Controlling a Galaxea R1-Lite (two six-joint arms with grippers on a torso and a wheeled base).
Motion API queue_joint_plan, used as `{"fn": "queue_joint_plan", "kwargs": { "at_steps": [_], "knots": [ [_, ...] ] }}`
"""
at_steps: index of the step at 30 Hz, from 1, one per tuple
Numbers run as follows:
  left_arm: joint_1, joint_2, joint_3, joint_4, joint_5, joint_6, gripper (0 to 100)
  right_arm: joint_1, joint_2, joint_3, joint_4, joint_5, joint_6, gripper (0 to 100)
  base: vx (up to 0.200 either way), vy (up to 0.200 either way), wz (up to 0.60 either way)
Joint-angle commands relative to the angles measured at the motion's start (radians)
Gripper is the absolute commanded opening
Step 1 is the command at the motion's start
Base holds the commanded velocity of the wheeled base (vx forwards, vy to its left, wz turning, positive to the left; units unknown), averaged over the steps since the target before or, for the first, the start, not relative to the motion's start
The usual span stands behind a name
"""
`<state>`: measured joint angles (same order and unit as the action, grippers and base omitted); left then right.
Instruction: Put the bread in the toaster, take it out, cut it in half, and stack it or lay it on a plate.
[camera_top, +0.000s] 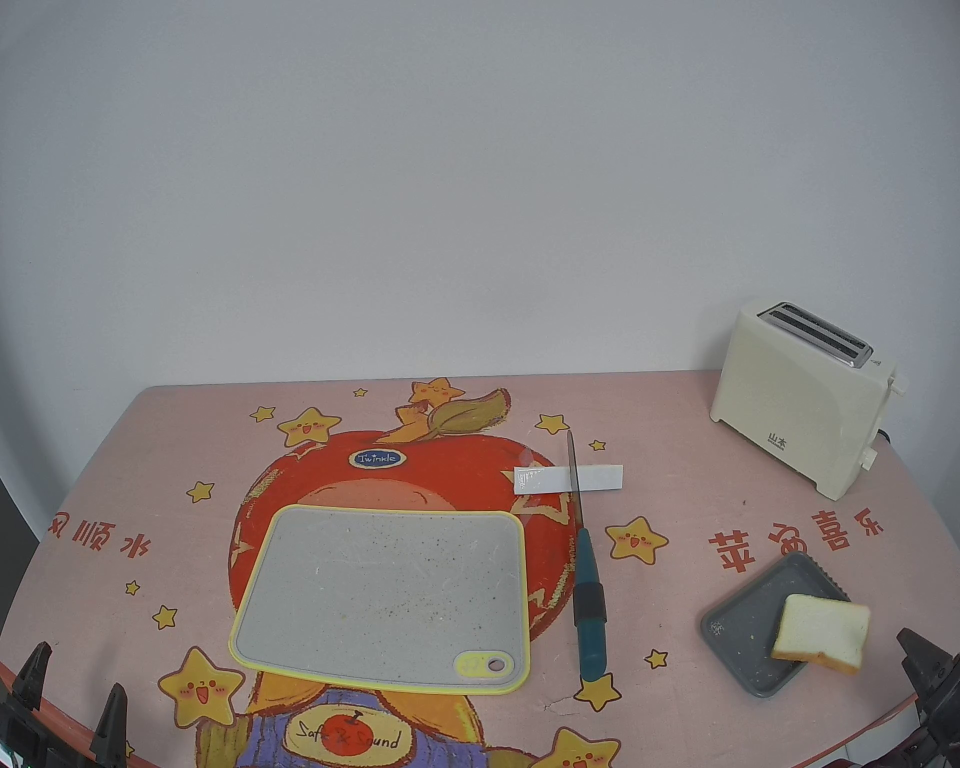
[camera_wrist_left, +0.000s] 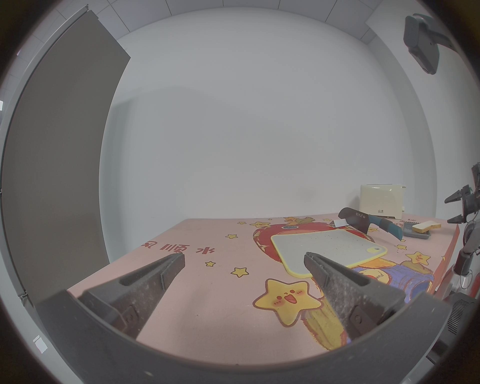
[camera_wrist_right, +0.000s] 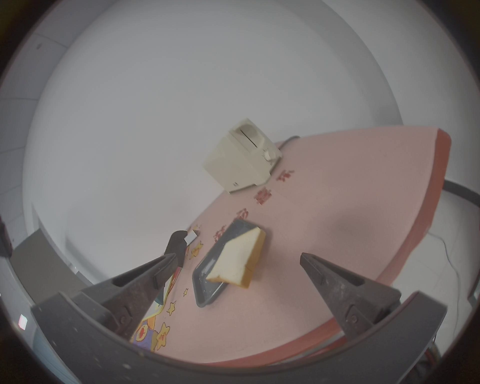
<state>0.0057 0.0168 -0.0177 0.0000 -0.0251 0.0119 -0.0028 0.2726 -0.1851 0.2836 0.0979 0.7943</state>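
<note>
A slice of bread (camera_top: 821, 631) (camera_wrist_right: 239, 256) (camera_wrist_left: 426, 226) lies half on a small dark grey plate (camera_top: 745, 620) (camera_wrist_right: 212, 280) at the table's front right, its outer edge hanging over the rim. The cream toaster (camera_top: 803, 396) (camera_wrist_right: 242, 156) (camera_wrist_left: 382, 200) stands at the back right with empty slots. A knife with a teal handle (camera_top: 588, 605) (camera_wrist_left: 384, 225) lies right of the grey cutting board (camera_top: 385, 596) (camera_wrist_left: 330, 247). My right gripper (camera_wrist_right: 239, 264) (camera_top: 930, 668) hovers open at the front right edge, close to the bread. My left gripper (camera_wrist_left: 244, 265) (camera_top: 70, 695) stands open at the front left corner.
A white paper strip (camera_top: 568, 479) lies under the knife's blade behind the board. The pink table (camera_top: 680, 440) has bare room at its left and between toaster and plate. A wall runs close behind the table.
</note>
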Motion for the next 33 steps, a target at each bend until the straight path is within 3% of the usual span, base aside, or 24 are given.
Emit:
{"fn": "queue_joint_plan", "kwargs": {
  "at_steps": [1,6,11,15,20,33],
  "knots": [
    [0.0,-0.012,0.018,0.0,0.001,0.0,100,-0.006,0.158,-0.065,0.06,0.005,0.068,100,0.0,0.0,0.0],
    [0.0,-0.012,0.018,0.0,0.001,0.0,100,-0.005,0.22,-0.074,0.072,0.017,0.126,100,0.0,0.0,0.0],
    [0.0,-0.012,0.018,0.0,0.001,0.0,100,0.0,0.258,-0.074,0.068,0.094,0.207,100,0.0,0.0,0.0],
    [0.0,-0.012,0.018,0.0,0.001,0.0,100,0.0,0.263,-0.074,0.063,0.148,0.244,100,0.0,0.0,0.0],
    [0.0,-0.012,0.018,0.0,0.001,0.0,100,0.001,0.287,-0.076,0.052,0.175,0.255,100,0.0,0.0,0.0],
    [0.0,-0.012,0.018,0.0,0.001,0.0,100,-0.002,0.448,-0.066,-0.092,0.174,0.253,100,0.0,0.0,0.0]
  ]
}}
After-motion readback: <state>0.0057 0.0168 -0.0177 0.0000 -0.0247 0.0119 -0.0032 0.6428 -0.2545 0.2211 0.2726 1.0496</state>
